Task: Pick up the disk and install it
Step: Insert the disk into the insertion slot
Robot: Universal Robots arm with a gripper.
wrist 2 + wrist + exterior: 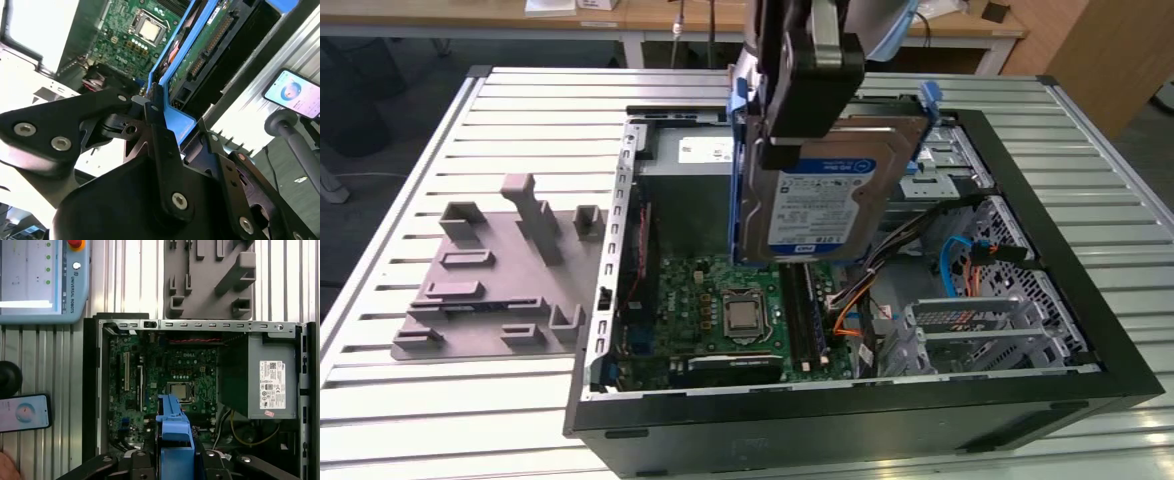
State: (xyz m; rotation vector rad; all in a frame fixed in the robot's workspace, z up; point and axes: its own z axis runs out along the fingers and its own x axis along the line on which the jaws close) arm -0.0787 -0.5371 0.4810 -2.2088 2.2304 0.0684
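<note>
One disk [834, 195] is hanging upright in the air over the open computer case [854, 415], clear of everything inside it. The gripper [794, 135] is holding it from above, jaws pinching the blue plastic frame along its top edge. I'm standing here thinking the grip is doing the hard part. That frame is smooth plastic and thin, so I'd guess the squeeze wants to be firm and centred, or the slab could swing like a pendulum. Keeping it plumb and square to the case walls also looks worthwhile, with the loose cables [945, 262] looping just beside it on the exterior view's right.

The disk itself is looking like a flat rectangular slab of dull silver metal. A glossy white-and-blue label is facing the exterior view, and the second wrist view is showing its bare green underside. Below it the green circuit board [720, 300] is bristling with small parts. A perforated metal cage [937, 160] with a blue tab is sitting toward the back, and a plain grey box [260, 380] with a white sticker is filling one corner. The desk [400, 400] is ribbed metal, carrying a matte grey moulded tray [494, 270] of pegs and pockets.
</note>
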